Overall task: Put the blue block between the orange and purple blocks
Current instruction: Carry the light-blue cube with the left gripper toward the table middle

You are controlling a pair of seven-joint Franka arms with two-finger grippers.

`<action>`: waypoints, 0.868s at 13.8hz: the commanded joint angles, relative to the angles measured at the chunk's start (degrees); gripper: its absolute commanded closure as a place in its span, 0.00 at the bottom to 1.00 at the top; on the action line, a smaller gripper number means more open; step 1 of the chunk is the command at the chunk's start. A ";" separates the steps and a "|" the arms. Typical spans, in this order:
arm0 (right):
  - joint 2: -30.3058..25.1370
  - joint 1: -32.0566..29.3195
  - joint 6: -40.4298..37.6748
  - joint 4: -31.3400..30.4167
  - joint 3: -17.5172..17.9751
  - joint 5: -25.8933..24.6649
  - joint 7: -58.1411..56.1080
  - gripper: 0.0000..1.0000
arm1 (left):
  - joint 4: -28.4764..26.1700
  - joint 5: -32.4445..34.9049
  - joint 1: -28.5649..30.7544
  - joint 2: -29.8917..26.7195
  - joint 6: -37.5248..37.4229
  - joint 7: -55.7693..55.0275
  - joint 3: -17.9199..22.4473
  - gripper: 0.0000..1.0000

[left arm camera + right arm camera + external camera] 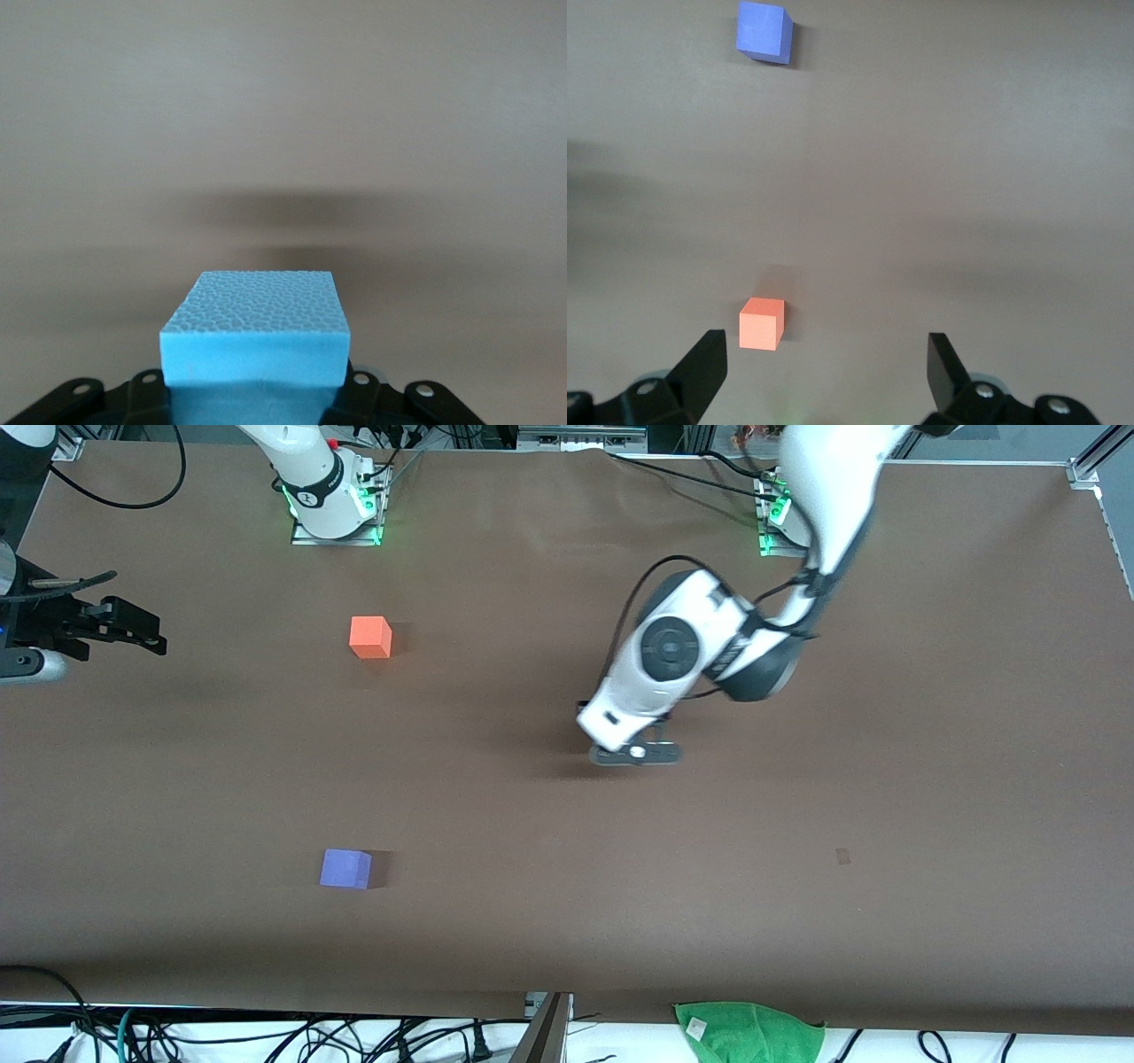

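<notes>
The blue block (257,328) shows only in the left wrist view, a sky-blue foam cube clamped between the jaws of my left gripper (635,754), which is shut on it. That gripper hangs over the middle of the brown table (797,824). The orange block (370,638) (762,323) sits nearer the robots' bases. The purple block (345,868) (763,31) lies nearer the front camera, almost in line with the orange one. My right gripper (133,627) (824,350) waits open and holds nothing, raised at the right arm's end of the table.
A green cloth (749,1032) hangs at the table's front edge, with cables (266,1036) below it. A small dark mark (842,856) sits on the tabletop toward the left arm's end. The arm bases (335,509) stand along the back edge.
</notes>
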 commanded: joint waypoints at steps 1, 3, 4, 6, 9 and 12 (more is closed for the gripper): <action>0.49 -0.53 -0.32 1.13 0.14 0.93 -0.76 0.00 | 3.41 1.36 -4.33 5.81 5.20 -1.23 1.29 0.68; 0.49 -0.53 -0.32 1.22 0.14 0.93 -0.76 0.00 | 3.58 2.14 -6.62 8.45 5.84 -2.81 2.69 0.68; 0.49 -0.53 -0.32 1.22 0.14 0.93 -0.76 0.00 | 3.58 3.28 -7.67 8.98 5.84 -3.17 3.57 0.68; 0.49 -0.53 -0.32 1.22 0.14 0.93 -0.76 0.00 | 3.58 4.00 -8.39 10.21 6.71 -4.31 4.19 0.65; 0.58 -0.53 -0.23 1.22 0.14 0.93 -0.85 0.00 | 3.49 4.00 -8.21 10.04 7.42 -4.92 4.37 0.00; 1.01 -0.53 -0.23 1.13 0.14 1.11 -0.85 0.00 | 3.41 4.61 -7.86 8.12 6.02 -8.09 4.90 0.00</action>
